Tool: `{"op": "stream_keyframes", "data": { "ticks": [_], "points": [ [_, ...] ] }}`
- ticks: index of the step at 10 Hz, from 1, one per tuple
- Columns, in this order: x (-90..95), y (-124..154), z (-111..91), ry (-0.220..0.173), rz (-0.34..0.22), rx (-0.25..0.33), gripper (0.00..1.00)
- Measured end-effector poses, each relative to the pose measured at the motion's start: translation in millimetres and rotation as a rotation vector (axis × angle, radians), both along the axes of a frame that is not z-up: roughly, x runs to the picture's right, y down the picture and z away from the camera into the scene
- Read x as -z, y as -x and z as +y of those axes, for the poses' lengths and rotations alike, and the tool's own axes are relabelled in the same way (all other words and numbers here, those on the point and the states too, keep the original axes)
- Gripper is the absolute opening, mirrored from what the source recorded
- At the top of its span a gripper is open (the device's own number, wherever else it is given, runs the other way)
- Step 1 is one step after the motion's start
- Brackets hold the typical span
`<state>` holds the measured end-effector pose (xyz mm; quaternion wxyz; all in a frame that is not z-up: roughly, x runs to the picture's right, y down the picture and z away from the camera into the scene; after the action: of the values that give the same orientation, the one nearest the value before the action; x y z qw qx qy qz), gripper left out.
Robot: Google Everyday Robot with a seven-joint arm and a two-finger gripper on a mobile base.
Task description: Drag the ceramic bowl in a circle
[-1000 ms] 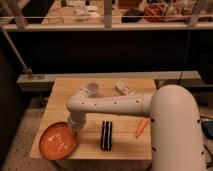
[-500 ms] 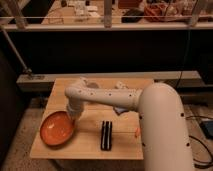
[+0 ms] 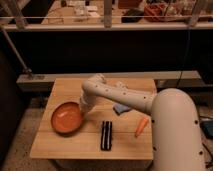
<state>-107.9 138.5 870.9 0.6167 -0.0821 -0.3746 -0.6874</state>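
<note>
Wooden table (image 3: pixel 62 87) in front of a dark railing, with the robot's big white arm (image 3: pixel 122 96) reaching in from the right, bent at the elbow and angling down to the left. The orange ceramic bowl (image 3: pixel 66 118) sits on the left half. It's slid back from the front-left corner since a second ago, and the arm has swung further back with it. The gripper (image 3: pixel 83 107) is down at the bowl's right rim; can't tell if it's actually clamped on. There's bare wood all around the bowl. A black striped block (image 3: pixel 106 135) lies near the front edge, with an orange carrot-like thing (image 3: pixel 141 126) to its right and a small bluish object (image 3: pixel 121 108) under the arm.
</note>
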Motion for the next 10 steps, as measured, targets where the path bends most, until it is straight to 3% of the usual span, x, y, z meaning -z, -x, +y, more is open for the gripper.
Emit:
{"op": "stream_keyframes", "data": {
  "ticks": [3, 6, 8, 10],
  "points": [
    [22.8, -42.4, 22.8, 0.012, 0.051, -0.063, 0.00],
    [54.5, -51.0, 59.6, 0.033, 0.049, -0.070, 0.00],
    [68.7, -41.1, 80.9, 0.066, 0.019, -0.025, 0.00],
    [80.4, -13.1, 96.9, 0.092, -0.038, 0.067, 0.00]
  ]
}}
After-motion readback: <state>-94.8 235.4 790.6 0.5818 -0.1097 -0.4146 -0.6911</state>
